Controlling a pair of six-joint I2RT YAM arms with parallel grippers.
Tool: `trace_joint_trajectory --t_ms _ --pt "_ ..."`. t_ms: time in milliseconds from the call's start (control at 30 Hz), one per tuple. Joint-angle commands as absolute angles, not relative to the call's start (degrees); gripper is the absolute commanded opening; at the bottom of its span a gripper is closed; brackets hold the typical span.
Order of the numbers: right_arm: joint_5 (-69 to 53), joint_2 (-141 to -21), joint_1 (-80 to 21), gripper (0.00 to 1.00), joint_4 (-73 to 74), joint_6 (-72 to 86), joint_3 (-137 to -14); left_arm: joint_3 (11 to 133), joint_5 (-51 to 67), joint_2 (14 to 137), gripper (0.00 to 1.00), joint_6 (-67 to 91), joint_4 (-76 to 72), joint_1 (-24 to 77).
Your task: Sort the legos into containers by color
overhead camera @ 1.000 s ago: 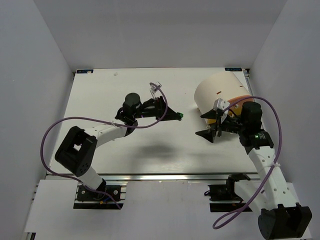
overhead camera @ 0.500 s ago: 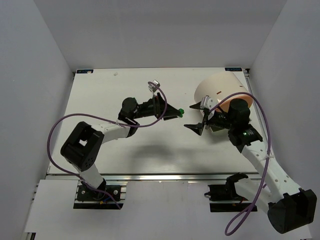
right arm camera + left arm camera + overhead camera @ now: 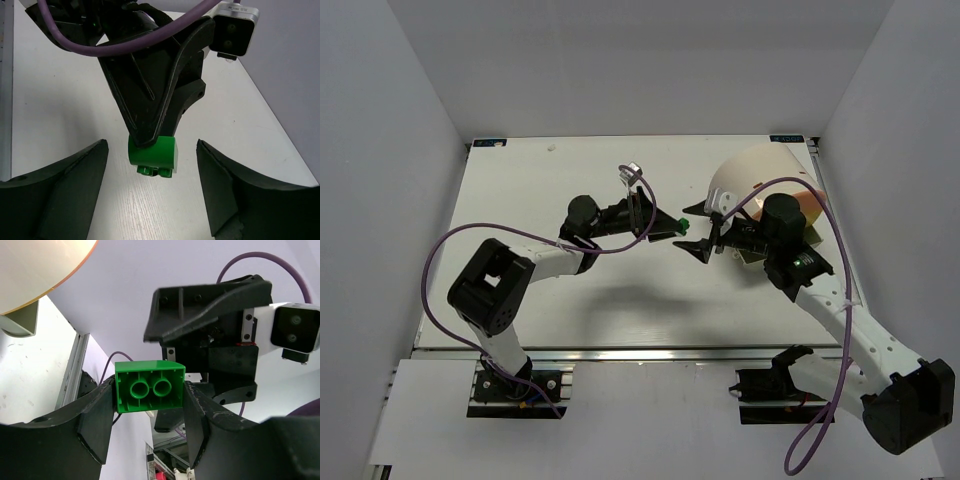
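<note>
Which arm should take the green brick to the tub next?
Right. The right gripper is open and facing the green brick, which the left gripper holds out mid-table. The tub lies on the right arm's side.

**Plastic, matt white board and bare metal**

The green lego [image 3: 149, 386] is hard, smooth plastic with a slight gloss, and moulded tubes show on its underside. The left hand [image 3: 672, 228] and the right hand [image 3: 696, 234] are black plastic, matt and slightly rough-looking. The desk [image 3: 60, 115] is white and matt, with fine lines like a grain running along it. The container [image 3: 760, 172], on the right, looks smooth, cream and dull-finished. The purple cables [image 3: 445, 250] have a smooth sheath. A bare metal rail [image 3: 620, 352] lines the near edge.
</note>
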State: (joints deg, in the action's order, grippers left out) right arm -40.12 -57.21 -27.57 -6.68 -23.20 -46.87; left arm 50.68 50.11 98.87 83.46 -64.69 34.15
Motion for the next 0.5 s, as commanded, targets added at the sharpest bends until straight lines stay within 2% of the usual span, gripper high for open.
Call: trace_joint_trajectory --t_ms 0,233,300,333,400,467 --pt "-38.41 -57.66 -28.91 0.76 -9.93 -22.50 -49.39 52.29 49.92 98.35 0.27 83.58 -66.80 34.37" --pt "-35.69 -57.83 -29.97 0.49 -9.32 -23.99 -48.69 52.82 49.83 98.70 0.28 83.76 -66.80 34.37" --pt "-35.16 -57.92 -29.97 0.38 -9.23 -24.70 -48.52 52.91 49.83 98.96 0.29 83.93 -67.06 34.37" --pt "-34.63 -57.92 -29.97 0.27 -9.05 -24.78 -48.52 53.08 49.83 99.05 0.30 84.28 -67.23 34.37" --pt "-34.11 -57.83 -29.88 0.19 -8.79 -25.49 -48.78 53.70 49.92 99.40 0.45 84.64 -67.06 34.37" --pt "-33.93 -57.92 -29.97 0.08 -7.92 -25.75 -49.22 54.31 50.19 99.67 0.69 85.08 -67.06 34.37"
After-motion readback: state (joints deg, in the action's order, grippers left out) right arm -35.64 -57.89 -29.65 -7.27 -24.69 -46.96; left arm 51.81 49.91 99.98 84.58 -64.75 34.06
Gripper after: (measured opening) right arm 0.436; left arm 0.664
